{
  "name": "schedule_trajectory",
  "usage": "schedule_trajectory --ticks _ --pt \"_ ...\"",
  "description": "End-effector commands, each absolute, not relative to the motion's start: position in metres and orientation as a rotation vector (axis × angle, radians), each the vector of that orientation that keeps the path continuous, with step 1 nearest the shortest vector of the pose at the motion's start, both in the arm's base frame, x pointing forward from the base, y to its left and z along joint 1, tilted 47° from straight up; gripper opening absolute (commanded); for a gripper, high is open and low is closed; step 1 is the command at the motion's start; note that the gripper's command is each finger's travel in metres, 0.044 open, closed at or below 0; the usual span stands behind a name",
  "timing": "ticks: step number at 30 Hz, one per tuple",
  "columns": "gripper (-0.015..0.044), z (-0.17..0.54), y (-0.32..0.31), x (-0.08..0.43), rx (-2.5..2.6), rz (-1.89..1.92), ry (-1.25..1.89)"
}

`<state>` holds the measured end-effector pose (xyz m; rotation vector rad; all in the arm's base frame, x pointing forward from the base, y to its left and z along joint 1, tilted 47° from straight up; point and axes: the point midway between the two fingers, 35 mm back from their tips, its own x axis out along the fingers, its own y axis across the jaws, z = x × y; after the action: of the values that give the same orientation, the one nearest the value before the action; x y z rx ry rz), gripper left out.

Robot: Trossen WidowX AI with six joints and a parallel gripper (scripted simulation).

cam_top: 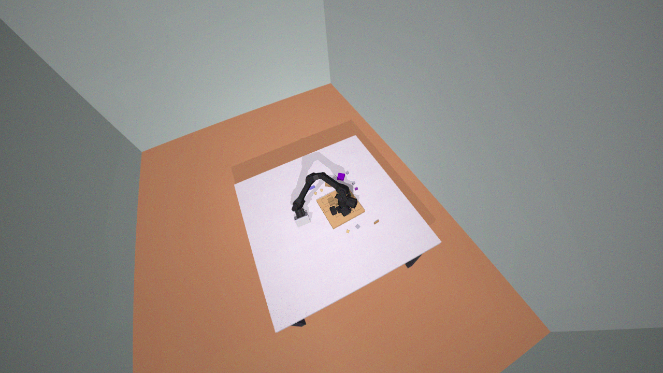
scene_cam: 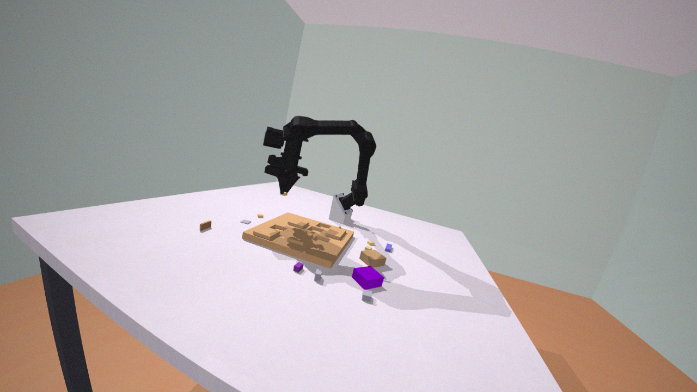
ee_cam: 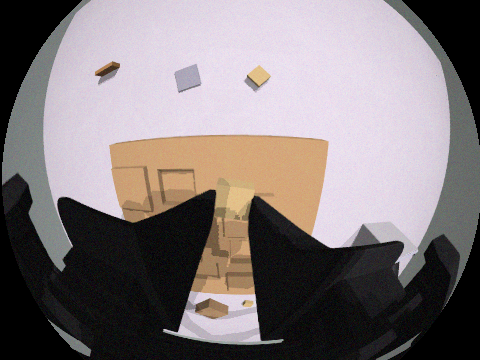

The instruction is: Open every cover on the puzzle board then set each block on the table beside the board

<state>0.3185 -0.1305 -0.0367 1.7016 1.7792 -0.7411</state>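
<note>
My gripper [scene_cam: 283, 192] [ee_cam: 233, 200] is shut on a small pale-yellow block [scene_cam: 284, 194] [ee_cam: 236, 192] and holds it high above the tan puzzle board [cam_top: 334, 223] [scene_cam: 287, 216] [ee_cam: 225, 155]. A raised cover [scene_cam: 266, 234] [ee_cam: 131, 187] sits beside an open, empty-looking well [scene_cam: 279, 228] [ee_cam: 176, 187]. Other covers are partly hidden by the fingers and in shadow, so how far they are open is unclear. One similar yellow block [cam_top: 347, 230] [scene_cam: 260, 215] [ee_cam: 258, 76] lies on the table beyond the board; two more yellow pieces [scene_cam: 370, 242] [scene_cam: 368, 247] lie on the arm-base side.
A grey flat piece [cam_top: 357, 226] [scene_cam: 245, 221] [ee_cam: 188, 78] and an orange-brown piece [cam_top: 375, 221] [scene_cam: 205, 225] [ee_cam: 108, 69] lie beyond the board. A large purple block [cam_top: 341, 176] [scene_cam: 367, 277], a brown block [scene_cam: 372, 258] [ee_cam: 211, 307], a blue piece [scene_cam: 388, 247] and small purple and grey pieces lie around it.
</note>
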Motion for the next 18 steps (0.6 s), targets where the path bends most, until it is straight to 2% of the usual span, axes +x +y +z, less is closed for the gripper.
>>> schedule_trajectory --ticks 1,18 --pt "0.0080 -0.050 -0.144 0.312 1.697 -0.741 1.777" --pt "0.0080 -0.095 -0.182 0.280 1.700 -0.728 1.791"
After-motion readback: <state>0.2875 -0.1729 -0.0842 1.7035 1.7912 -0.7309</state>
